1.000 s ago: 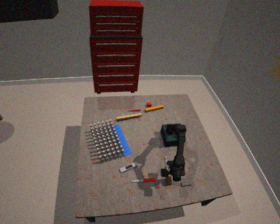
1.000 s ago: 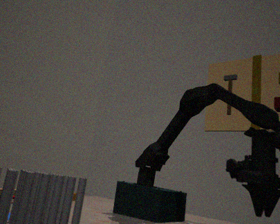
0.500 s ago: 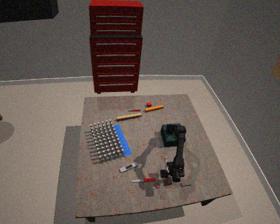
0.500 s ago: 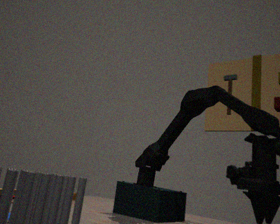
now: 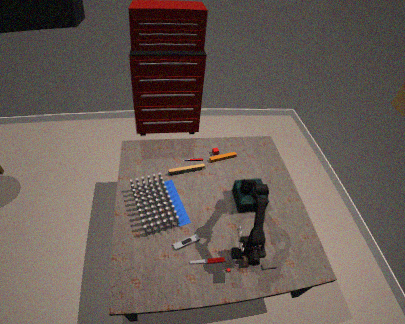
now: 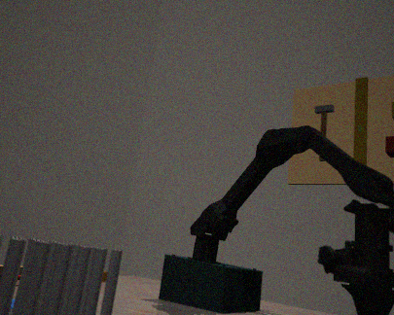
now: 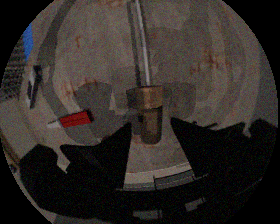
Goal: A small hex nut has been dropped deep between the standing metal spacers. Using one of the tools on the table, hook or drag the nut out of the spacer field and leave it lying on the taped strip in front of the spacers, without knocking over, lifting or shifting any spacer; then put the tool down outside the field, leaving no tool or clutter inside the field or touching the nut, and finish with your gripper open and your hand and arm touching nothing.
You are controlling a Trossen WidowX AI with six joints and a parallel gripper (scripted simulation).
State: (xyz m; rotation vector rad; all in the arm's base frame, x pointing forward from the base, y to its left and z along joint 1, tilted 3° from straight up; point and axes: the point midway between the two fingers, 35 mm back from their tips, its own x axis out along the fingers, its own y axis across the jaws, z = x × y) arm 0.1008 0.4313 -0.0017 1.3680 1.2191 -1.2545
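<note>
Metal spacers [image 5: 153, 203] [image 6: 45, 277] [image 7: 13, 75] stand in a dense field at the table's left. The blue taped strip [image 5: 179, 203] [image 7: 28, 42] lies along their right side. I cannot make out the nut. A tool with a wooden handle [image 7: 151, 97] and a long thin metal rod [image 7: 142, 45] [image 5: 240, 230] lies below my hand; the rod's far end is cut off in the wrist view. My gripper [image 7: 151, 122] points down, partly open, with its fingers on either side of the handle and gaps showing at both sides. Its tips are cut off in the exterior view.
A red-handled screwdriver [image 5: 216, 260] [image 7: 75, 119] and a grey knife [image 5: 186, 242] [image 7: 34, 87] lie left of my hand. A small red piece [image 5: 228, 270] and a dark hex key [image 5: 269, 267] are nearby. A wooden bar [image 5: 187, 169] and orange bar [image 5: 223, 157] lie at the back.
</note>
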